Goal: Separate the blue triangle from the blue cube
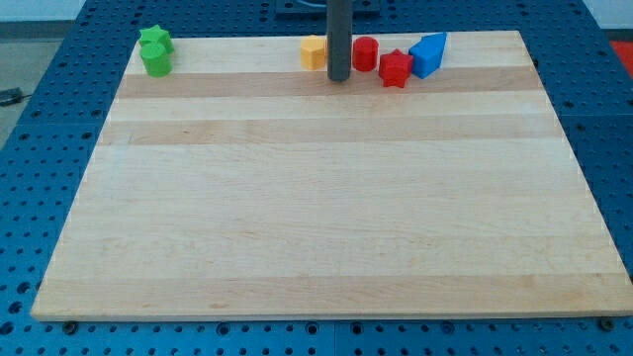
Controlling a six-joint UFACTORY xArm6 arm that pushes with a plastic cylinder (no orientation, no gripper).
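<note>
Two blue blocks sit together at the view's top right of the wooden board [316, 198]. They touch and read almost as one shape: the blue triangle [436, 43] at the back and the blue cube [423, 61] in front. My dark rod comes down from the view's top, and my tip [338, 78] rests on the board about 85 px to the left of the blue pair. It sits between a yellow block [314, 51] and a red cylinder [366, 52]. My tip touches no blue block.
A red star [396, 68] lies right against the blue cube's left side, between my tip and the blue pair. A green star [155, 40] and a second green block [156, 60] sit at the top left corner. The board's top edge is close behind the blocks.
</note>
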